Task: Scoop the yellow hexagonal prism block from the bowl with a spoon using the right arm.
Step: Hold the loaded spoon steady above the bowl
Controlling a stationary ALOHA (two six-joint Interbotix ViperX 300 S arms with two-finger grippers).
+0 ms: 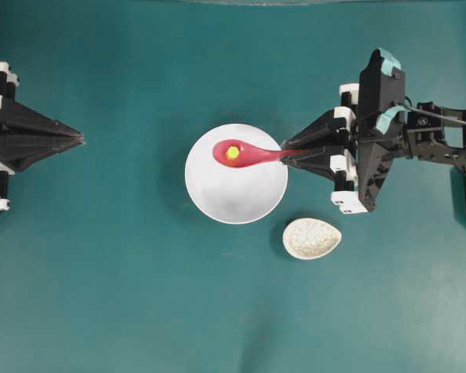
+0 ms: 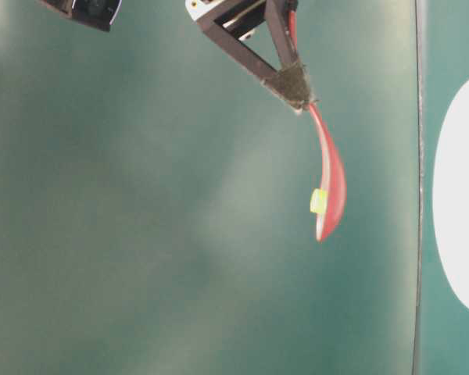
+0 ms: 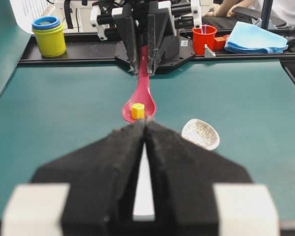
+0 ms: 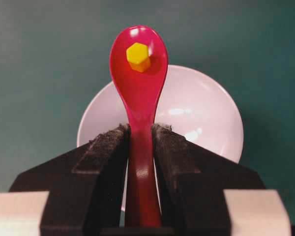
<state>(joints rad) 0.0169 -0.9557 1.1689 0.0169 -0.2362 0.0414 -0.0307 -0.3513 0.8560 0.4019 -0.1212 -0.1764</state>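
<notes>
Teal tabletop (image 1: 101, 295) fills your overhead view. Right gripper (image 1: 286, 155) comes in from the right, fingers pinched on the handle of the pink-red spoon (image 1: 248, 154). Scoop sticks out past the fingertips over the white bowl (image 1: 233, 194), and the yellow hexagonal prism block (image 1: 231, 153) sits in the scoop. Speckled egg-shaped rest (image 1: 311, 238) lies on the table beside the bowl, below the right fingers, apart from both. Left gripper (image 1: 79, 139) is well away at the left edge, tips together in a point, holding nothing.

Table-level view comes turned sideways: you see the spoon (image 2: 331, 181) in profile, hanging off the clamped fingertips (image 2: 295, 84) with open teal between it and the bowl (image 2: 461, 195), so it is lifted clear. Overhead cannot show that. Block (image 2: 319, 201) pokes out of the scoop's hollow.

Left wrist view: left fingers (image 3: 113, 167) nearly touching, only a thin slit between, empty. Beyond them you get the spoon (image 3: 140, 101) and block (image 3: 137, 111) head on, the rest (image 3: 200, 133) off to the side, plus a yellow cup (image 3: 49, 37) and red cup (image 3: 204, 38) at the back, seen nowhere else.

Right wrist view: both pads (image 4: 101, 162) press the handle of the spoon (image 4: 138, 93), narrow gap filled by it. Block (image 4: 138, 56) shows its six-sided top, glossy, near the scoop's far end; bowl (image 4: 201, 118) sits behind and below.
</notes>
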